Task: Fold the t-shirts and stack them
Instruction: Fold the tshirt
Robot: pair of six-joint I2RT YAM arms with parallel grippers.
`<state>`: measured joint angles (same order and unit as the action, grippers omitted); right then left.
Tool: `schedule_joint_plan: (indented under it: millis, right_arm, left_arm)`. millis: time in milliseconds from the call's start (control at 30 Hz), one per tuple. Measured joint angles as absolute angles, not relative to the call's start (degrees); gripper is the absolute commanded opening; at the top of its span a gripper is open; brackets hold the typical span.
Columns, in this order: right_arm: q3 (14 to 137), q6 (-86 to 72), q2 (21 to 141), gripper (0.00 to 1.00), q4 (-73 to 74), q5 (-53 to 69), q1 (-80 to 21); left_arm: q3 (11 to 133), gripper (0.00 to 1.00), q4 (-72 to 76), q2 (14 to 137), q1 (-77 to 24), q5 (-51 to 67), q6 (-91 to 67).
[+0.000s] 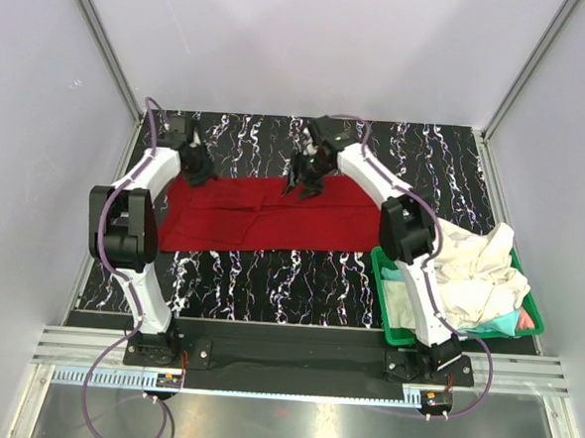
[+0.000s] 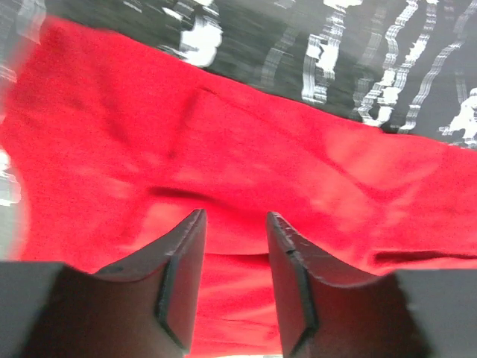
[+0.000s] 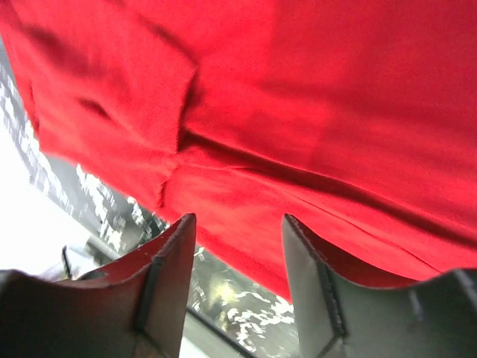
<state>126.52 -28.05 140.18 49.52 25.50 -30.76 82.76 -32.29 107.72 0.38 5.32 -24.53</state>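
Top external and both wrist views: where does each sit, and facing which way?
Top external: above and behind, looking down on left arm, right arm, red t-shirt, green bin.
Left wrist: on the left gripper, facing down at the shirt; own fingers show.
Right wrist: likewise on the right gripper.
Shared: the red t-shirt.

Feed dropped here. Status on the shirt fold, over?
Left gripper, right gripper open, empty. Red t-shirt flat beneath them. Other shirts in green bin. Nothing in the way.
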Motion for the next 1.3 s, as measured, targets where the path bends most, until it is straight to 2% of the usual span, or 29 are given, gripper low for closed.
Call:
schedule_joint_plan:
  millis: [267,467,633,667,767,867,900,933,967,1100,1133,1300]
  right_arm:
    - [120.9,-25.4,129.1,0.59,51.8,12.4,-25.7]
    - [110.4,-23.6,124.8,0.59,52.0,9.4,-22.5]
    - [108.0,-22.8,124.7,0.61,52.4,6.9,-18.4]
    - [107.8,-22.6,124.6,0.62,52.4,6.5,-17.9]
    - [107.6,-22.0,124.3,0.64,52.3,5.4,-17.5]
    - [107.6,-21.1,124.1,0.66,52.1,5.4,-17.8]
    - [107.6,-20.9,124.0,0.71,52.1,5.4,-17.9]
    - [107.5,-20.8,124.0,0.71,51.9,5.5,-17.9]
    - [107.0,-20.6,123.7,0.71,51.4,5.5,-18.0]
    - [102.7,-20.5,120.6,0.72,49.0,6.1,-18.0]
    - [101.1,-20.6,119.4,0.75,48.4,6.4,-18.0]
    - [92.7,-20.8,112.4,0.75,45.6,8.3,-18.0]
  left_arm:
    - [78.1,0.43,-29.7,109.6,-5.4,3.5,-42.4]
    - [79.3,0.45,-30.5,114.1,-4.9,0.9,-45.6]
    - [81.9,0.6,-34.1,114.7,-5.6,-2.4,-44.7]
    - [82.4,0.67,-35.0,114.7,-5.8,-3.5,-44.5]
    - [82.8,0.79,-37.0,113.4,-6.3,-6.3,-43.9]
    - [82.8,0.91,-39.6,109.4,-6.5,-9.1,-43.9]
    - [82.8,0.92,-40.4,107.5,-6.4,-10.0,-44.3]
    - [82.8,0.93,-41.0,105.4,-6.4,-10.7,-44.9]
    - [82.8,0.99,-41.4,103.6,-6.2,-11.0,-45.6]
    - [84.5,0.99,-44.4,100.2,-5.9,-11.0,-49.5]
    - [85.3,0.99,-44.9,100.6,-5.7,-10.9,-50.7]
    - [86.2,0.99,-47.8,104.8,-5.6,-9.8,-58.1]
